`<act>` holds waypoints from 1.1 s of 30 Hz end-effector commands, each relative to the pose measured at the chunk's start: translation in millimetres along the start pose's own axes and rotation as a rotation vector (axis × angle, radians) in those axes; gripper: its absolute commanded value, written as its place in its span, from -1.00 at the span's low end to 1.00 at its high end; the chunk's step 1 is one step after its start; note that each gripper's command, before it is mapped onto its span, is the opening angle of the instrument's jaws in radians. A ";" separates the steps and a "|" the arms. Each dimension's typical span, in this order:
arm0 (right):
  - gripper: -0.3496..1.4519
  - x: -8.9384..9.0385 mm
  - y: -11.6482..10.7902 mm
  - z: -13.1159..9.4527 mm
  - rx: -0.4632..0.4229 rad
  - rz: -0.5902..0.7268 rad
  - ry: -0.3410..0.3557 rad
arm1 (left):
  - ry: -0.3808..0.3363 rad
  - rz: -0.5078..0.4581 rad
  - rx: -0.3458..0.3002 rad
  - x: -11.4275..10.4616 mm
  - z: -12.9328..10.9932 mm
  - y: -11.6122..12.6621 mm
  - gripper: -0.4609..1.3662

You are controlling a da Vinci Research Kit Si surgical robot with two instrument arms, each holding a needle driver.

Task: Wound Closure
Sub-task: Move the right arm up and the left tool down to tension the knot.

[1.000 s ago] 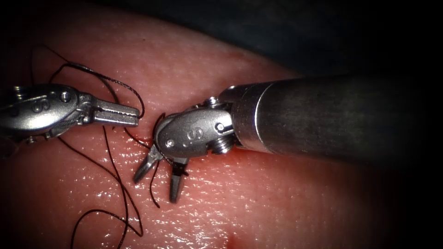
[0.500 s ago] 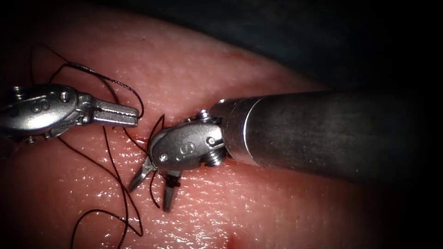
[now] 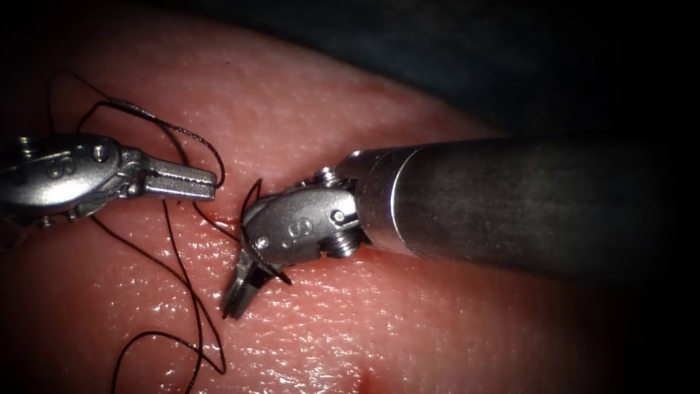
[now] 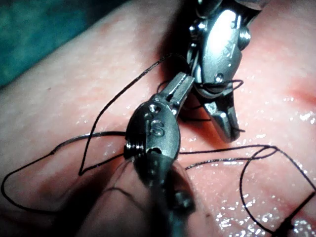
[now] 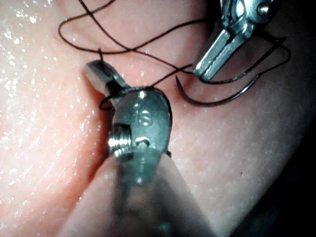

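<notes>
Right arm's steel hand [image 3: 235, 303] is clenched on the dark suture thread [image 3: 193, 292], low on the pink pork tissue [image 3: 437, 328]. Left arm's steel hand [image 3: 208, 182] is clenched too; holding anything, I can't tell. The dark curved needle [image 5: 217, 102] lies beside it, so loose loops suggest tightening is left.

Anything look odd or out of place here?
Only slack thread lying in tangled loops on the tissue, left side. Right tool grips thread; left tool is shut, its hold unclear. Curved needle lies by it, apparently outside the tissue.
</notes>
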 end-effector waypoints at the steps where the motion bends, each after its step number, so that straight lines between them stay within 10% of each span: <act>1: -1.00 0.0 0.0 0.0 -0.012 0.001 0.003 | 0.000 0.001 -0.005 0.0 0.0 0.0 -0.88; 33: -1.00 -3.6 0.2 -5.3 -0.233 0.277 0.157 | -0.004 0.007 -0.038 -5.9 -2.6 6.7 -0.88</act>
